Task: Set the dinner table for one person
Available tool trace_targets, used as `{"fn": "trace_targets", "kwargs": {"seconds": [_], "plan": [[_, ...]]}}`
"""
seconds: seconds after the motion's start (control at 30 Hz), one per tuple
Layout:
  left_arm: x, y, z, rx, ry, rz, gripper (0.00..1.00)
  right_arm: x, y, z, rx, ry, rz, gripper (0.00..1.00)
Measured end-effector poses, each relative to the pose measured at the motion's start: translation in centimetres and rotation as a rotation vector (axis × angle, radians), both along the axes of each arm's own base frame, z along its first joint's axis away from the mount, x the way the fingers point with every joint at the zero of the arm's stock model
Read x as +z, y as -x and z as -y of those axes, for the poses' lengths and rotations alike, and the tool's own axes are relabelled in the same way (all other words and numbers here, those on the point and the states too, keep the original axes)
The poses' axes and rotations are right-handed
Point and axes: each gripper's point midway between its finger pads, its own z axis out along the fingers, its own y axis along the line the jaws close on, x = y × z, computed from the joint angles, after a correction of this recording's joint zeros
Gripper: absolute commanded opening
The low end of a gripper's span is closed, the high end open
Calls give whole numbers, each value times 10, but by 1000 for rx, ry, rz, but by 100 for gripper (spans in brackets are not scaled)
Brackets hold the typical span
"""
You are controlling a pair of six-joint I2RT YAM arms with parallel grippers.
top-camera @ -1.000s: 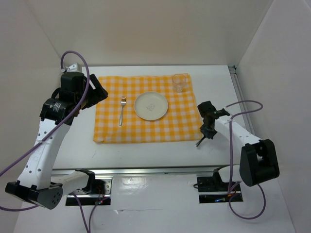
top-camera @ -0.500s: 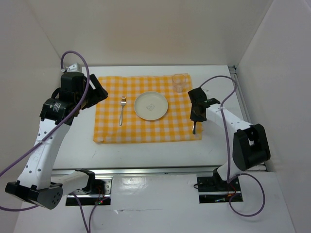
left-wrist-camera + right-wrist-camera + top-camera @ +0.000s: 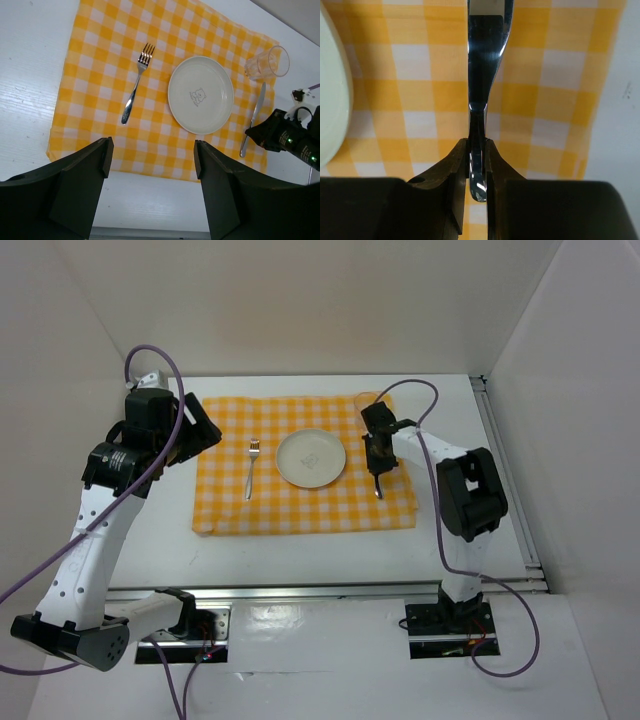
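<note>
Gripping knife point(image 3: 487, 65), right pincer point(image 3: 477, 146) moved over cloth point(image 3: 300, 505)

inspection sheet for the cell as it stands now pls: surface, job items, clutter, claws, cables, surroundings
Surface: white dinner table, yellow-and-white checked cloth spread on it.
Job's things: plate at cloth centre; fork to its left; clear glass at the cloth's far right corner; knife right of the plate.
Clutter: nothing seen.
Claws: left claw open, empty, near the cloth's left edge; right claw shut on knife.
Cables: purple cable looped over left arm, another over right.
Surroundings: white walls; metal rail along near edge.
</note>
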Motion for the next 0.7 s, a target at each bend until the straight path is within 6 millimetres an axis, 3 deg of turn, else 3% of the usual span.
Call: {"fn": "trace_targets", "kwargs": {"seconds": [0.17, 0.3, 0.4, 0.5, 0.7], "plan": [[0, 0, -1, 3, -5, 0, 83, -20, -2, -4, 16, 4, -46, 3], [0, 0, -2, 5, -7, 1, 83, -25, -4, -7, 21, -5, -56, 3], [0, 0, -2, 6, -7, 1, 83, -25, -5, -10, 25, -14, -58, 11], [0, 0, -2, 6, -8, 1, 83, -25, -4, -11, 26, -22, -60, 21], [0, 0, -2, 6, -8, 1, 83, -21, -6, -15, 19, -34, -56, 62]]}}
